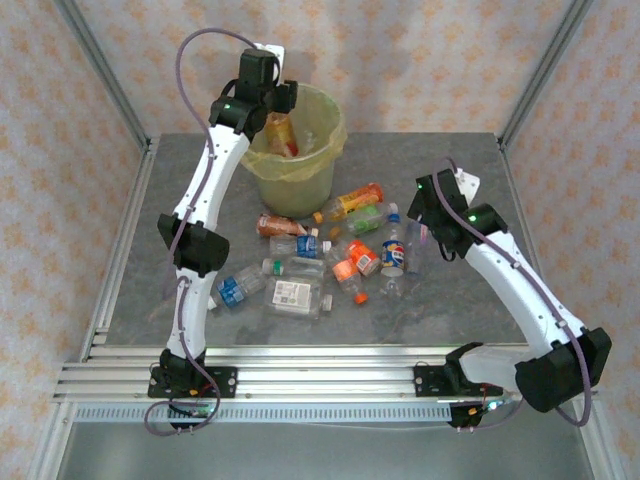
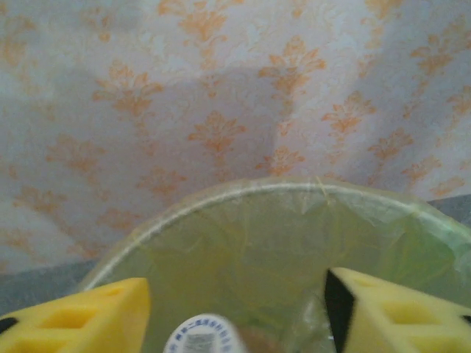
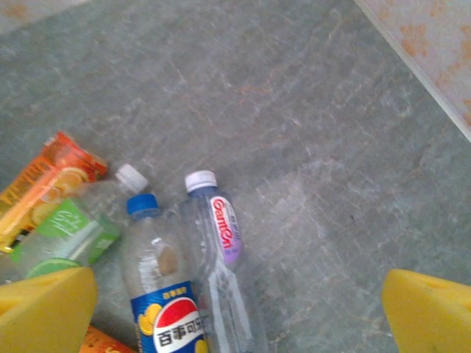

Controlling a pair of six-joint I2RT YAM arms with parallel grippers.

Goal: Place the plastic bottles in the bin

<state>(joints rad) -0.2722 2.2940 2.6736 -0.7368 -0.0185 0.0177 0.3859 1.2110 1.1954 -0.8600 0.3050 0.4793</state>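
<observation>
Left arm stretches to the bin (image 1: 298, 170) near the table's far edge; the left gripper (image 2: 235, 303) hangs above its rim, jaws apart, a bottle end (image 2: 202, 337) between them. Plastic bottles (image 1: 330, 262) litter mid-table. Right gripper (image 3: 239, 305) hovers spread wide over their right fringe, bare table (image 3: 331, 147) rightward.

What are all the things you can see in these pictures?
Round pale yellow-green plastic bin: one, yellowish bag liner, far side of table.
Small clear plastic bottles: about twelve, orange, blue, green or white labels, scattered in front of the bin.
Orange-labelled bottle: one, inside the bin.
White-labelled bottle end: one, over the bin's opening.
Grey stone-look table: one, under everything.
Wallpaper: cream with orange pattern, behind.
Robot arms: two, white and black, left arm over the bin, right arm over the bottles.
Left fingers: yellow, apart.
Right fingers: yellow, wide apart.
</observation>
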